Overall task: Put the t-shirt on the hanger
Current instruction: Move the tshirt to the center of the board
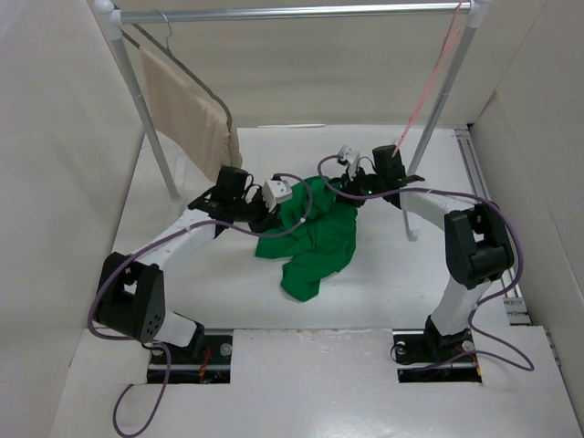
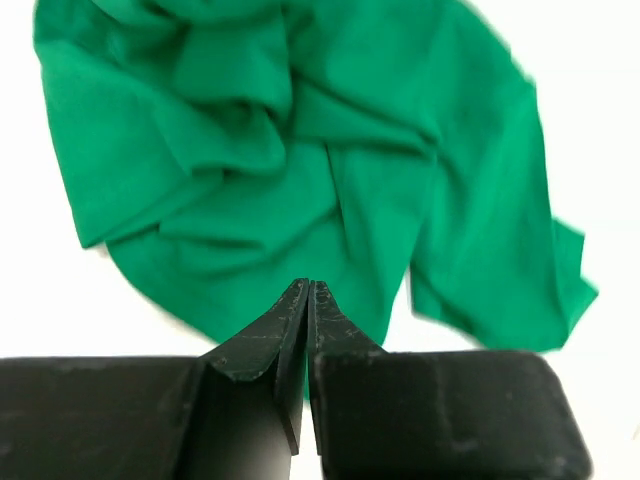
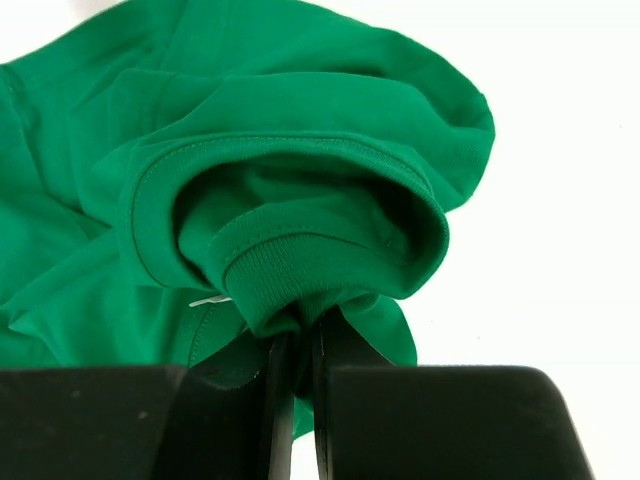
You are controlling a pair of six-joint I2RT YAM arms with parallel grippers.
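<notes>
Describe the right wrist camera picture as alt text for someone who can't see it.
The right end effector pinches the green t-shirt at its ribbed neck edge. A small white tag shows beside it, over a white table.

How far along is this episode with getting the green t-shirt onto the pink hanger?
Nothing finished yet: the hanger hangs bare on the rail. In hand: the right gripper is shut on the neck rib of the t-shirt, which lies crumpled on the table; the left gripper is shut at its edge, grip unclear. Remaining: lifting, threading the hanger, hanging up.
</notes>
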